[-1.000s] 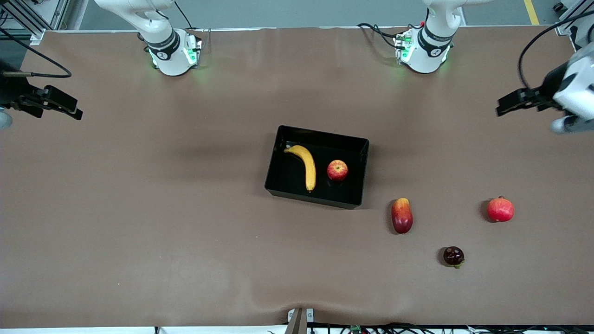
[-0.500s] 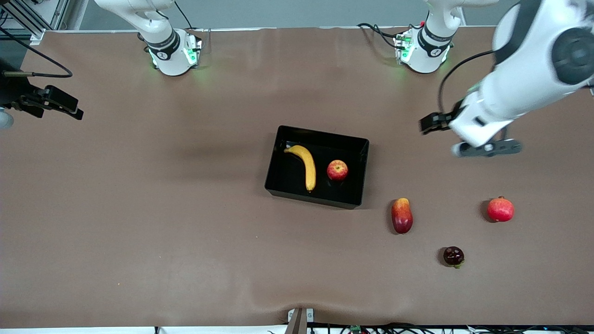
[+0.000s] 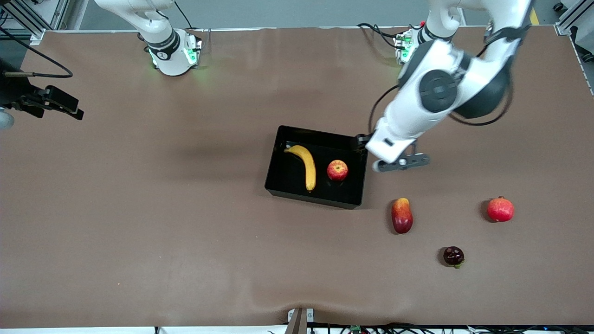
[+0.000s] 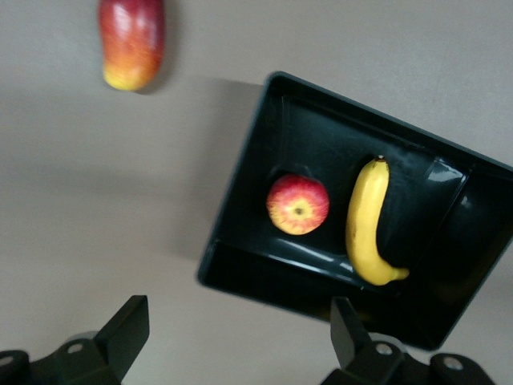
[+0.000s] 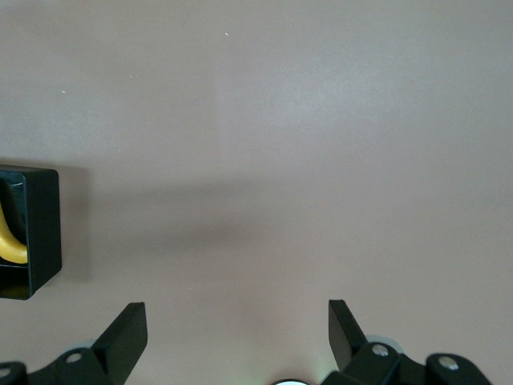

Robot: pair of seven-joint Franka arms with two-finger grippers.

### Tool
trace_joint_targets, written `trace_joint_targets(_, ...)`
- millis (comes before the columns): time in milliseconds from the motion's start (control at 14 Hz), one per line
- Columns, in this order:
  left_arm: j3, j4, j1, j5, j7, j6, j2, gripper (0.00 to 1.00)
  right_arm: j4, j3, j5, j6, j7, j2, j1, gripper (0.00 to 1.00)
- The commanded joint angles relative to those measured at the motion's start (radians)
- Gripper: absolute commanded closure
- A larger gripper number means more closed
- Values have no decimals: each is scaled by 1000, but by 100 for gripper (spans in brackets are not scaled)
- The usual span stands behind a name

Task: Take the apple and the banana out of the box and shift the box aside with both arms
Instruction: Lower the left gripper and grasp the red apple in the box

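**Colours on the brown counter**

The counter [image 3: 139, 208] is plain brown. The box [image 3: 283, 178] is shiny black. The banana [image 3: 306, 164] is yellow. The apple [image 3: 337, 170] is red with yellow streaks. 1 long fruit [image 3: 402, 215] is red and yellow, 1 round fruit [image 3: 500, 209] is red, and 1 small fruit [image 3: 453, 256] is dark red.

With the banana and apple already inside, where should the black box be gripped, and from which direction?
Probably best by a short upright wall, from straight above, one finger inside and one outside. The black box has thin vertical walls. The wall toward the left arm's end of the table seems best: the left end effector is open above it, and the apple and banana leave space there.
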Motion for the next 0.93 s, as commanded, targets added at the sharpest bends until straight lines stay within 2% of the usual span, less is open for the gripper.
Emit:
trace_joint_targets(0,4,4,-43,27,-110,53,56,0,10,-7,0,-4,1,3,11,0)
trace_joint_targets(214,4,4,-75,38,-192,124,129,0,10,-7,0,-4,1,3,11,0)
trace_joint_targets(500,4,5,-119,130,-395,205,232,0,10,-7,0,-4,1,3,11,0)
trace_joint_targets(857,4,-12,-126,154,-549,312,332,0,10,-7,0,-4,1,3,11,0)
